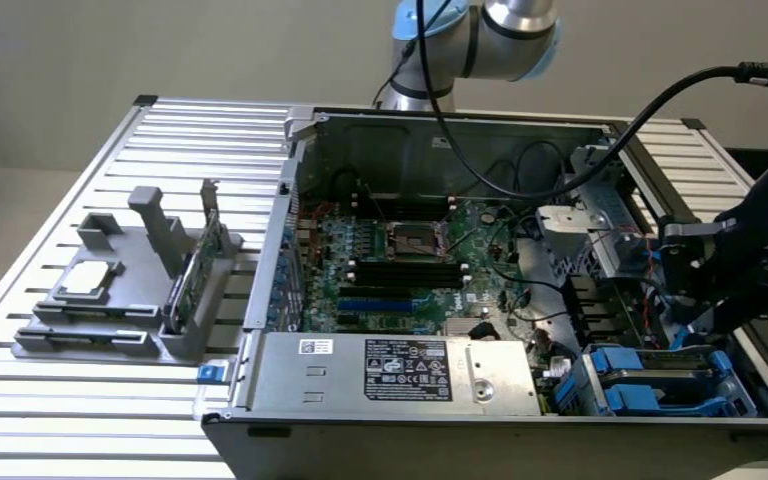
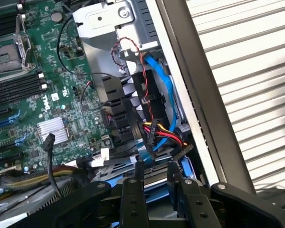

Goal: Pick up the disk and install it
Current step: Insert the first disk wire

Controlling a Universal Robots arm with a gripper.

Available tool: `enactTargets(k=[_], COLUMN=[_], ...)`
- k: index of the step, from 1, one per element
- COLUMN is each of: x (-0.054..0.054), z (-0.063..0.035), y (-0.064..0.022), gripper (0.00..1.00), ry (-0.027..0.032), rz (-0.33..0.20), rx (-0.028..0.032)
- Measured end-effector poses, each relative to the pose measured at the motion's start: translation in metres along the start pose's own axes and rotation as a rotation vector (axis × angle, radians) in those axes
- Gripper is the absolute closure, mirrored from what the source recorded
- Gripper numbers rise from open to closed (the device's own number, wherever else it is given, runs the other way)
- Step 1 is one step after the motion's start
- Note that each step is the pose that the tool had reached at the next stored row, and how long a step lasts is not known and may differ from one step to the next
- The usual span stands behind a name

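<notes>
The gripper (image 2: 155, 168) has its jaws part open just above the disk (image 2: 156, 176), holding nothing, at the blue bay (image 1: 658, 385) in the case's (image 1: 357, 120) near corner, the exterior view's right, beside cables (image 2: 154, 128)

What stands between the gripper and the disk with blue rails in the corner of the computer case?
Nothing visible. The gripper is right at the disk; the cable bundle lies beside them, not between.
</notes>
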State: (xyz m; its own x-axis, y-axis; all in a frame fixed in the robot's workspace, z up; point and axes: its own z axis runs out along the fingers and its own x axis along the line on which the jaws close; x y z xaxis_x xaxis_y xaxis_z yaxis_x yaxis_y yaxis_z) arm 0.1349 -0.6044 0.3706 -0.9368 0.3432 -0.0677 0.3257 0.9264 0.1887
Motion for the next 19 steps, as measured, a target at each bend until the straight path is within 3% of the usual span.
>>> enactTargets(k=[3,7,10,15,17,19], x=[0.0000,0.0001,0.0000,-0.0006,-0.0006,-0.0006], z=[0.0001,0.0000,-0.0016,-0.0079,-0.0081,-0.0081], y=[-0.0001,-0.0001,0.0003,0.0013,0.0014,0.0014], gripper=[0.66,0.66,0.66,0.66,0.66,0.66], ry=[0.0013,0.0090,0.0186,0.0347,0.0358,0.0363], rz=[0.024,0.039,0.043,0.053,0.059,0.073], rx=[-0.0123,-0.0309,-0.0328,-0.0284,-0.0325,-0.0404])
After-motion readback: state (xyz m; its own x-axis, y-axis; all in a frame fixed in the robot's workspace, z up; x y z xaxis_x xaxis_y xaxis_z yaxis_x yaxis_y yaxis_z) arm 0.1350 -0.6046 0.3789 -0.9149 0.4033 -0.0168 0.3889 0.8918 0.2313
